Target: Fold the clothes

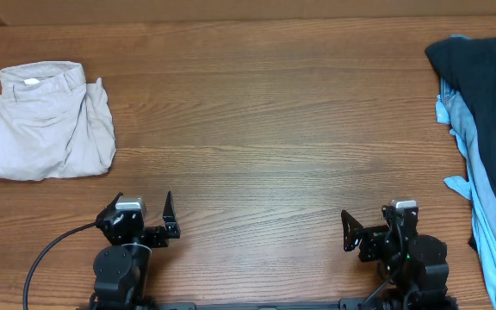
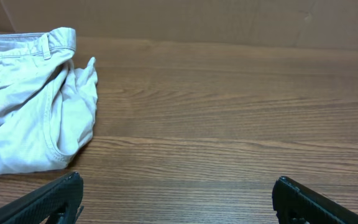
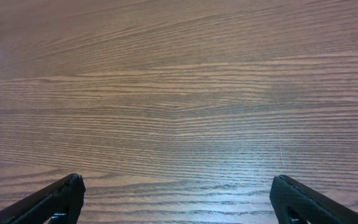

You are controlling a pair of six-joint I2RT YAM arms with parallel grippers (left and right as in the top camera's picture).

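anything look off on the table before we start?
Only the right-edge heap: a black garment bunched over light-blue cloth, unfolded and running out of frame. The beige trousers at far left lie folded.

No legible text anywhere, small white tag on the waistband of the folded pale beige trousers too small to read, crumpled black T-shirt showing plain fabric only
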